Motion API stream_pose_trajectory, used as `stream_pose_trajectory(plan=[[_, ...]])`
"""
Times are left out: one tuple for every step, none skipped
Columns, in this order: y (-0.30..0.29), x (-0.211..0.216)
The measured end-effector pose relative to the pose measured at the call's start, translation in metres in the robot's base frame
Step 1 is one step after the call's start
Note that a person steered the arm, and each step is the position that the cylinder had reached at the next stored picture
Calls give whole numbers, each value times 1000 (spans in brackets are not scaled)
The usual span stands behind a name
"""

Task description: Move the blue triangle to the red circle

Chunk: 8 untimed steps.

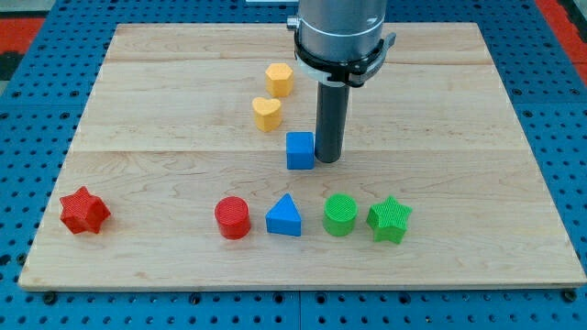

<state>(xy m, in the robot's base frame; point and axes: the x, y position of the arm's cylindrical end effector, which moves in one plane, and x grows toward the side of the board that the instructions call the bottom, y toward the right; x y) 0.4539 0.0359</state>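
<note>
Farthest left on the wooden board [165, 92], near the front edge, sat a red star [84, 211], well apart from everything else. Right of it, along the same near row, the red circle [233, 218] stood just beside the blue triangle [284, 216], with only a small gap between them; the triangle lay flat with its apex pointing toward the far side and its broad base facing the near edge, so its long axis ran left to right, roughly in line with the circle. Farther back, a yellow hexagon [279, 80] and a yellow heart [267, 114] sat one behind the other. Right of those, a blue cube [300, 150] rested touching my tip [328, 161], which stood just at the cube's right side, behind the triangle and not yet against it. No gripper exists on this rod, so nothing was held. To push the triangle left, I judged the tip must come around to its right side. Rightmost, a green cylinder [340, 214] and a green star [389, 219] finished the row.
</note>
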Motion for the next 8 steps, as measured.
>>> stream_pose_trajectory(plan=[[-19, -1], [-27, -3], [65, 11], [190, 60], [262, 135], [246, 164], [179, 164], [83, 164]])
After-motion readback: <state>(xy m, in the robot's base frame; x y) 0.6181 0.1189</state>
